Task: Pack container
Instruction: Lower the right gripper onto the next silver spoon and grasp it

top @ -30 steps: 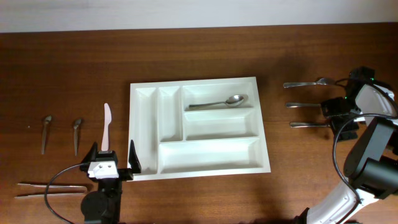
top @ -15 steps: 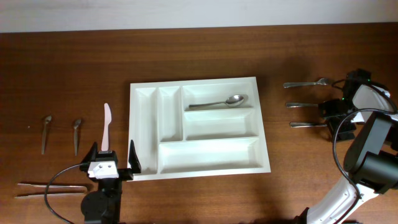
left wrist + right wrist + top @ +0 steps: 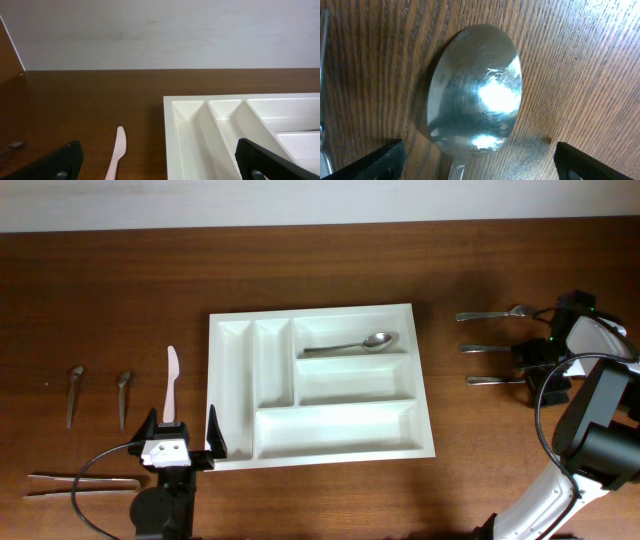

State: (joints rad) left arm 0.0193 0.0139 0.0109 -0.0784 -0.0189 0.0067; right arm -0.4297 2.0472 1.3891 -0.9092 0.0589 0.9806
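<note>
One spoon bowl [image 3: 475, 90], right-wrist view only.

Left hand [image 3: 181, 430] spread wide, right hand [image 3: 541, 371] likewise

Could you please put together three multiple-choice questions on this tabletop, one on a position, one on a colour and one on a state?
1. Seen from overhead, where in the container does the spoon lie?
A. the top wide compartment
B. the bottom wide compartment
C. a narrow compartment

2. What colour is the knife to the left of the container?
A. black
B. pink
C. green

3. How is the left gripper?
A. shut on the knife
B. shut on the container's rim
C. open, holding nothing

Answers:
1 A, the spoon lies alone in the uppermost wide compartment.
2 B, the knife is pale pink against the brown wood.
3 C, the left wrist view shows its fingers wide apart, clamping nothing.
</note>
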